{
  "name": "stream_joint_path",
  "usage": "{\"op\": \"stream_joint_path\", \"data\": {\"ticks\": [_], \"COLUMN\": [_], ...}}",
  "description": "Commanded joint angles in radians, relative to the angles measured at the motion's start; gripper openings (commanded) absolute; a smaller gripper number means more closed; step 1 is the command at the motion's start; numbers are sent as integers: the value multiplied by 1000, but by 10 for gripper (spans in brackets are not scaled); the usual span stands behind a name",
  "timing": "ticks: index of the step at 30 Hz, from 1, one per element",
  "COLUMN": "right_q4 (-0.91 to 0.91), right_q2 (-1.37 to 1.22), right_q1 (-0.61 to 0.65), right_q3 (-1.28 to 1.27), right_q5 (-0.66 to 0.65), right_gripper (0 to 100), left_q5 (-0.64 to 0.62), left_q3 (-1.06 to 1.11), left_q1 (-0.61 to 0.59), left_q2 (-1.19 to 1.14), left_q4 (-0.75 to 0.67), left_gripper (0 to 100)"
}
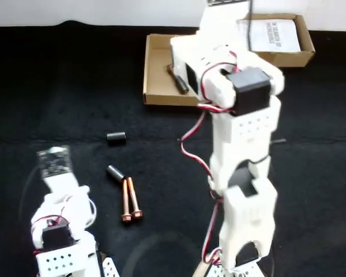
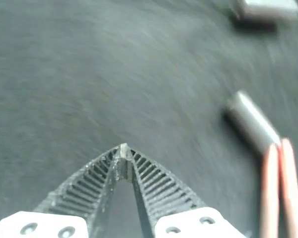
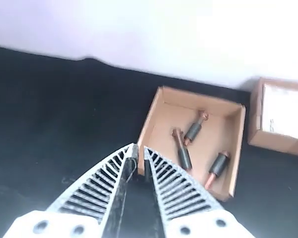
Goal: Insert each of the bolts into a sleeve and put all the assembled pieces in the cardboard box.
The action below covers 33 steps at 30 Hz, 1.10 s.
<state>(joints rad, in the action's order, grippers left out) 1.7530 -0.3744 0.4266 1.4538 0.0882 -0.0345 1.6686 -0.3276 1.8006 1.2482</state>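
Note:
Two copper bolts [image 1: 130, 199] lie side by side on the black table, their tips near a dark sleeve [image 1: 115, 172]. A second sleeve [image 1: 116, 137] lies farther back. In the left wrist view my left gripper [image 2: 123, 152] is shut and empty, low over the cloth, with the near sleeve [image 2: 252, 123] and the bolts [image 2: 278, 184] off to one side. My right gripper [image 3: 138, 152] is shut and empty, held above the table short of the cardboard box [image 3: 148, 124]. Three assembled pieces [image 3: 181, 151] lie inside the box.
A second cardboard box [image 1: 288, 55] with a white sheet in it stands beside the first at the back right. The right arm [image 1: 242, 144] rises tall over the middle of the table and hides part of the first box [image 1: 155, 69].

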Motion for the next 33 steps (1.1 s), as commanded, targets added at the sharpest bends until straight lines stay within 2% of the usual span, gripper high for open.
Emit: {"op": "stream_joint_path", "data": {"ticks": [1,4,7,12,17,26,29,33], "right_q4": [13,10,7,5,7,-28,-102,-142], "right_q2": [223,395,550,756,931,1257,1363,1475], "right_q1": [-19,-19,-19,-62,-166,-282,-314,-315], "right_q3": [-426,-783,-1026,-1239,-1400,-1914,-2077,-2223], "right_q5": [9,9,9,9,9,3,2,2], "right_gripper": [6,6,6,6,6,6,6,6], "left_q5": [112,215,272,273,265,86,49,14], "left_q3": [-64,-73,-70,-62,-62,-170,-275,-484], "left_q1": [137,225,294,420,530,581,579,579], "left_q2": [2,2,4,4,2,-42,-193,-510], "left_q4": [77,100,100,100,103,110,106,110], "left_gripper": [9,9,9,9,9,9,9,9]}}
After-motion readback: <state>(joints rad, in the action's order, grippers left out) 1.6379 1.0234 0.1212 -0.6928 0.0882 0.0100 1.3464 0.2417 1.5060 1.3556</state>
